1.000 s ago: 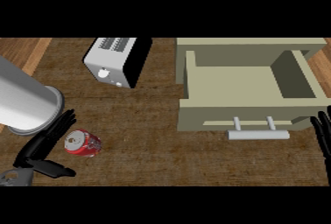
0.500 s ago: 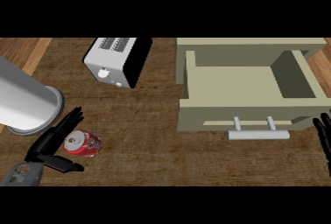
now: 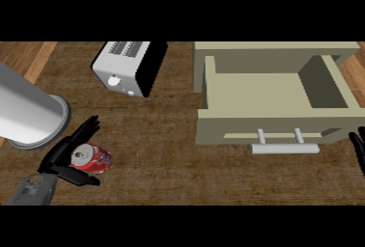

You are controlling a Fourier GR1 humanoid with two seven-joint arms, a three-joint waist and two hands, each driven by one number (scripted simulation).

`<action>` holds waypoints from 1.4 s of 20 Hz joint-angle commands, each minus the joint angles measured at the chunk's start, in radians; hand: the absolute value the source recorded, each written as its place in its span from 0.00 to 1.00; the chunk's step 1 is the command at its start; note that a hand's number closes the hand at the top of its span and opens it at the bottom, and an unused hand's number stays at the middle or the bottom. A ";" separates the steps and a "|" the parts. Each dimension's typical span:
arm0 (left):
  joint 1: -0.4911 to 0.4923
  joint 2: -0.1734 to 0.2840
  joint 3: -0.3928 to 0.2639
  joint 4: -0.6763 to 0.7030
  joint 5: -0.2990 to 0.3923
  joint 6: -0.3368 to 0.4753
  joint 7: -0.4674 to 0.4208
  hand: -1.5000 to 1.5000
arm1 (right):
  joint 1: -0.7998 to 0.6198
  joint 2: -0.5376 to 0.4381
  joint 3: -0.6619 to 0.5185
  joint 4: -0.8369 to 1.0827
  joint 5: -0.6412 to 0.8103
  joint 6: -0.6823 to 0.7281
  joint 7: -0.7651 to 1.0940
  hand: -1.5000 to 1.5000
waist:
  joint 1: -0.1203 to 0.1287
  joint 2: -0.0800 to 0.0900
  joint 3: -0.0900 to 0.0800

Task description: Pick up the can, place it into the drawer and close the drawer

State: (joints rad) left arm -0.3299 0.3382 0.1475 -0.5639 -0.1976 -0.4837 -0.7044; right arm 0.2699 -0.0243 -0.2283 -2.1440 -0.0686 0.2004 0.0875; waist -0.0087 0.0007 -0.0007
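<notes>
- The can (image 3: 91,158) — red, with a silver top — lies on the wooden table (image 3: 178,164) near its front-left corner.
- The left hand (image 3: 65,157) sits at the can, its fingers reaching up along the can's left side and its thumb stretched out under the can's lower edge — a wide cup that touches or nearly touches it; I cannot tell whether it has closed on the can.
- A big grey cylinder (image 3: 25,113) stands just up-left of the hand, by the table's left edge.
- A white toaster (image 3: 125,67) stands near the table's back edge, left of the middle.
- The drawer (image 3: 274,99) is pulled open at the table's right side, beige inside, with a pale bar handle (image 3: 284,147) on its front.
- The right hand (image 3: 357,149) rests at the table's right edge, just right of the handle, fingers straight and holding nothing.
</notes>
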 commanded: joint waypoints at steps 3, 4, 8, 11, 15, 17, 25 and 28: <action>-0.040 -0.014 -0.018 0.016 -0.001 -0.049 -0.027 0.00 | 0.040 0.016 0.016 -0.045 0.015 0.015 0.019 0.00 | 0.000 0.000 0.000; -0.006 -0.066 -0.044 -0.004 -0.013 -0.021 -0.046 0.00 | -0.007 0.011 0.028 -0.073 0.010 -0.009 0.078 0.00 | 0.002 0.000 0.000; -0.006 -0.079 -0.058 -0.028 -0.011 -0.014 -0.040 0.00 | -0.002 0.007 -0.009 -0.021 -0.010 0.017 0.018 0.00 | 0.003 -0.001 0.000; 0.004 -0.095 -0.064 -0.092 0.018 -0.041 0.017 1.00 | 0.038 0.023 -0.003 -0.050 -0.017 0.024 0.007 0.00 | 0.005 -0.002 0.001; 0.038 -0.082 -0.070 -0.098 0.033 -0.084 -0.021 1.00 | 0.036 0.023 0.023 -0.085 0.002 -0.012 0.049 0.00 | 0.005 -0.002 0.001; 0.011 -0.052 -0.041 -0.107 0.085 -0.150 0.002 1.00 | -0.020 -0.041 -0.103 0.005 -0.093 0.041 0.012 0.00 | 0.004 -0.001 0.001; 0.057 -0.139 -0.084 -0.411 0.190 -0.181 0.256 1.00 | 0.031 -0.007 -0.064 -0.055 -0.071 0.038 0.041 0.00 | 0.016 -0.008 0.003; 0.068 -0.207 -0.010 -0.399 0.227 0.011 0.290 1.00 | -0.025 -0.005 -0.059 -0.012 -0.038 0.004 0.033 0.00 | 0.016 -0.004 0.002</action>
State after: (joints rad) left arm -0.2653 0.1892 0.0852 -0.8881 -0.0357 -0.5551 -0.5027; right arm 0.2782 -0.0188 -0.2684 -2.1624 -0.1024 0.2223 0.0969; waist 0.0022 -0.0028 0.0007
